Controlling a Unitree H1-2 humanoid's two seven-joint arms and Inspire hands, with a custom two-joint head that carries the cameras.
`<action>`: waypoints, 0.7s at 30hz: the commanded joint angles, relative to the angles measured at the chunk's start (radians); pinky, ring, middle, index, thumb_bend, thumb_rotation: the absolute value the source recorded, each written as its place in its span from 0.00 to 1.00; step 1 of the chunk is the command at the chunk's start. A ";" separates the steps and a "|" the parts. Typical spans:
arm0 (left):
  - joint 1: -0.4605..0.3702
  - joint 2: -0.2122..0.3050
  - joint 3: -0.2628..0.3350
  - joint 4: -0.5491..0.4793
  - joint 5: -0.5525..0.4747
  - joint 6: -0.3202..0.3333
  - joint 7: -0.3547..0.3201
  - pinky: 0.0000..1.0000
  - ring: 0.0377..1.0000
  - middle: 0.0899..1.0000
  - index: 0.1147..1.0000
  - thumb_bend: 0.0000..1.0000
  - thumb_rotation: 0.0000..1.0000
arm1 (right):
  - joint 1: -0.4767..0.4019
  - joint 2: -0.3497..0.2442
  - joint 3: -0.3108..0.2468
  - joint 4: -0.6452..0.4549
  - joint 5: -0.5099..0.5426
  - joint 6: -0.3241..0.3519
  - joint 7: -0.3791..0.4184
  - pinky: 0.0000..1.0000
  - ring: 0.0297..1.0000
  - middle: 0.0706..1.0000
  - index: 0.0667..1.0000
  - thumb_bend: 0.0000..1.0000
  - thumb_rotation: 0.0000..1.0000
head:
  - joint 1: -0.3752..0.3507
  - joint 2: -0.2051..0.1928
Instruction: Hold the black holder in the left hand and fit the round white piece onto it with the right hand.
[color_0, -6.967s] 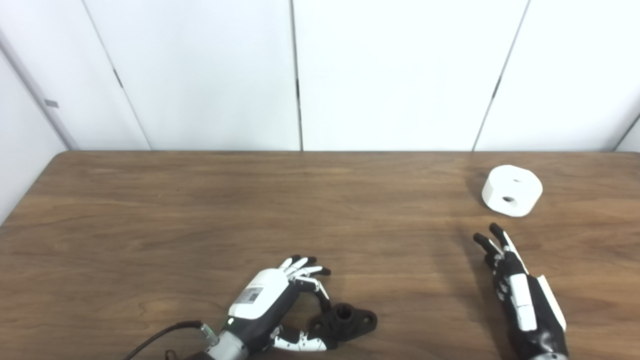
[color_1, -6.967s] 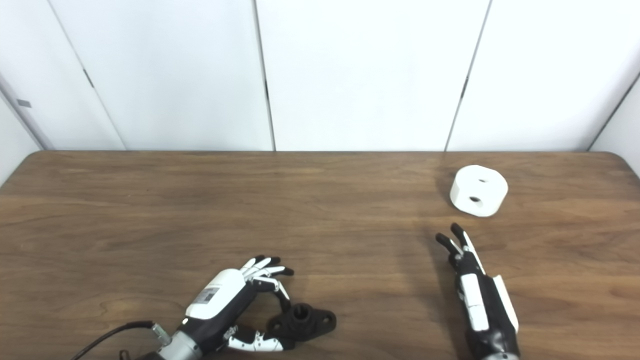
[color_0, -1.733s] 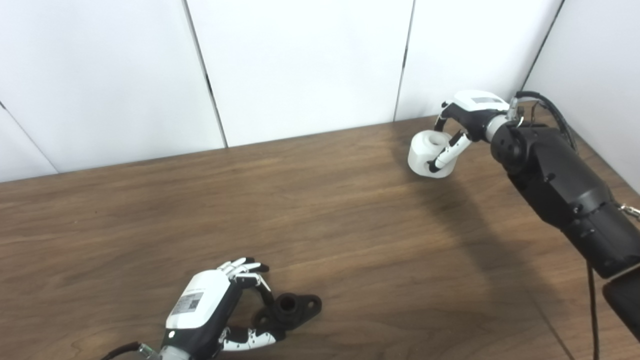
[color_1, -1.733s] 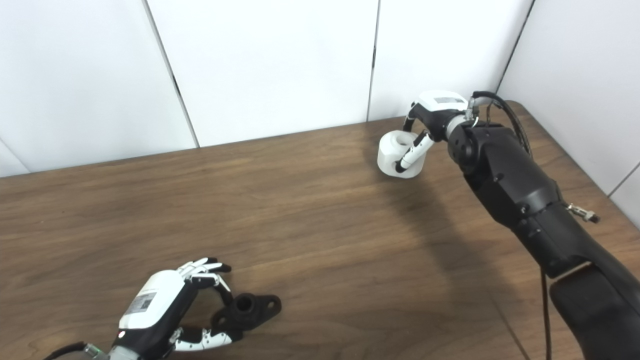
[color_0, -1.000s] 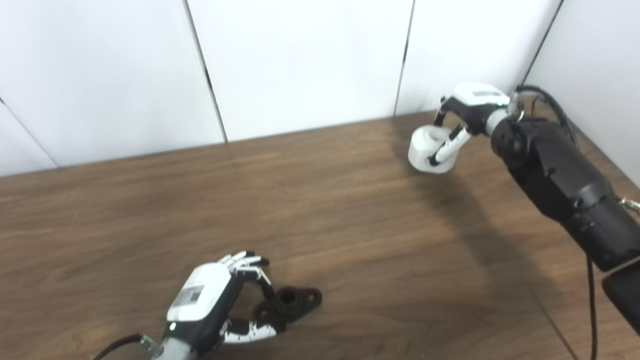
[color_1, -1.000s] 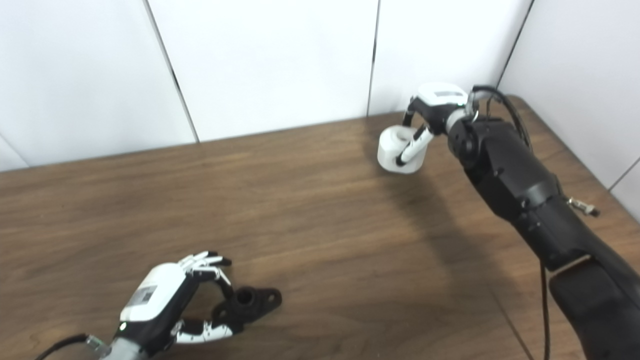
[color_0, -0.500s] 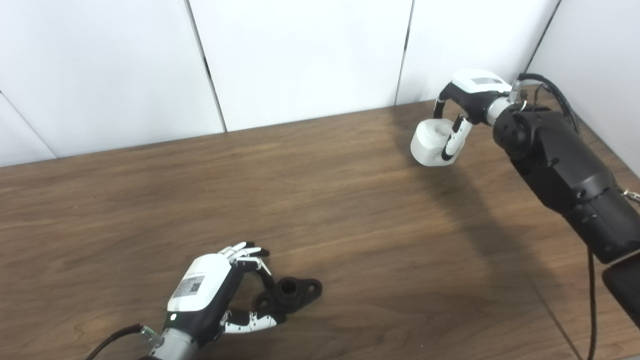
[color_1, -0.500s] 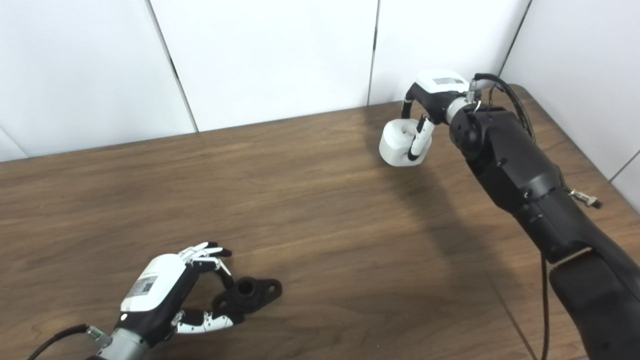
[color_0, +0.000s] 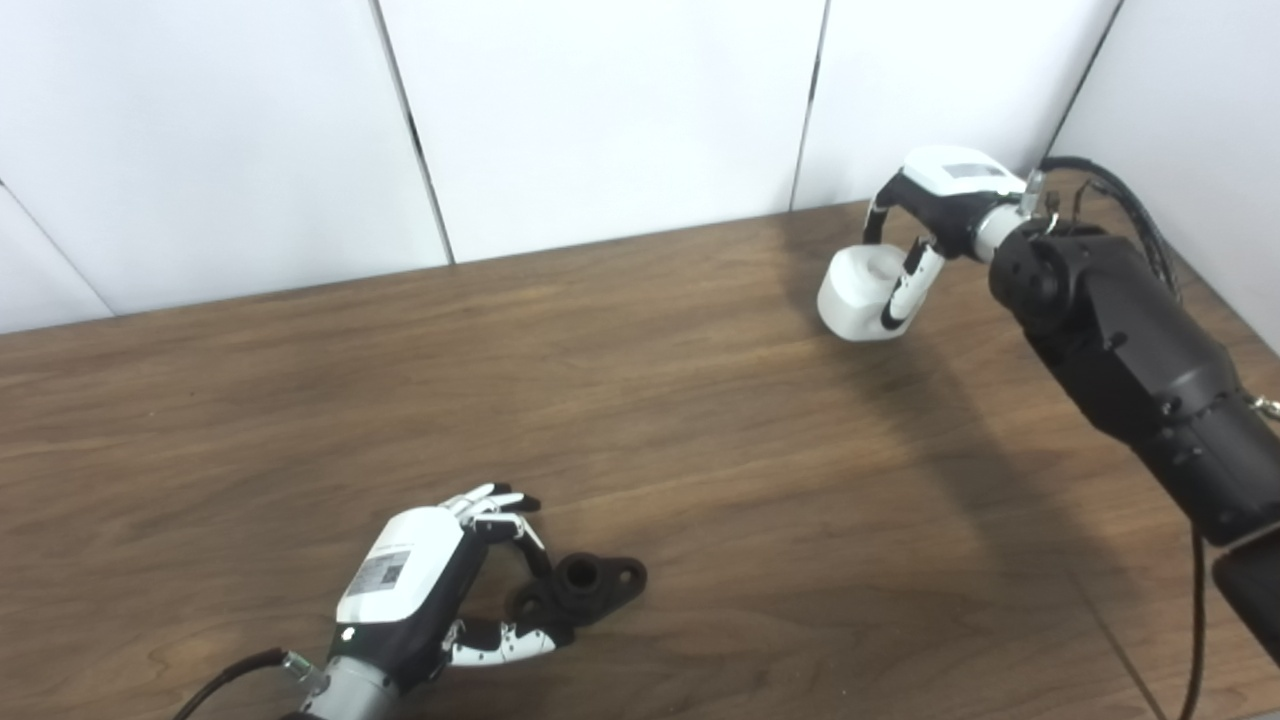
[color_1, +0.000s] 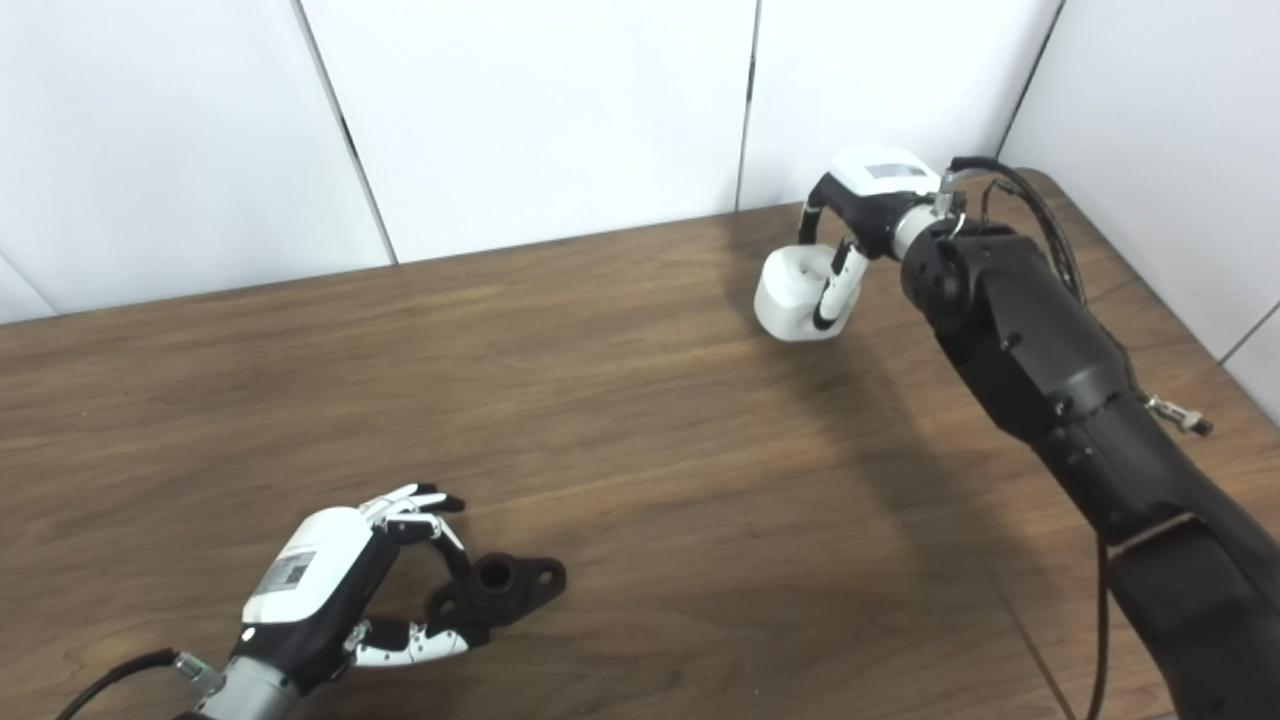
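While R hand (color_0: 935, 215) fingers wrap white piece (color_0: 858, 295), holder (color_0: 585, 585) touches L hand (color_0: 430, 600).

1. Wooden table (color_0: 700, 420): dark brown grain, rounded far right corner.
2. White wall panels (color_0: 600, 110): behind the table, split by dark vertical seams.

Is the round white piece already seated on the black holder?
No: the round white piece is gripped by the right robot hand at the far right of the table, well apart from the black holder near the left robot hand.
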 joint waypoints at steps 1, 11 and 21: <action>0.028 0.007 -0.020 0.008 -0.004 0.017 -0.046 0.85 0.90 0.81 0.42 0.51 0.05 | -0.044 -0.041 -0.030 -0.075 -0.005 0.014 0.013 0.88 0.97 0.83 0.45 0.53 0.14 | 0.001 -0.002; 0.029 -0.007 -0.031 0.014 0.011 0.025 -0.049 0.90 0.91 0.82 0.42 0.51 0.05 | -0.037 -0.050 -0.030 -0.318 -0.027 0.022 0.158 0.90 0.96 0.81 0.45 0.53 0.14 | 0.027 -0.026; 0.025 -0.025 -0.047 0.015 0.045 0.029 -0.048 0.91 0.91 0.82 0.42 0.51 0.05 | -0.043 -0.013 0.002 -0.576 -0.073 0.026 0.338 0.89 0.95 0.80 0.45 0.53 0.14 | 0.059 -0.023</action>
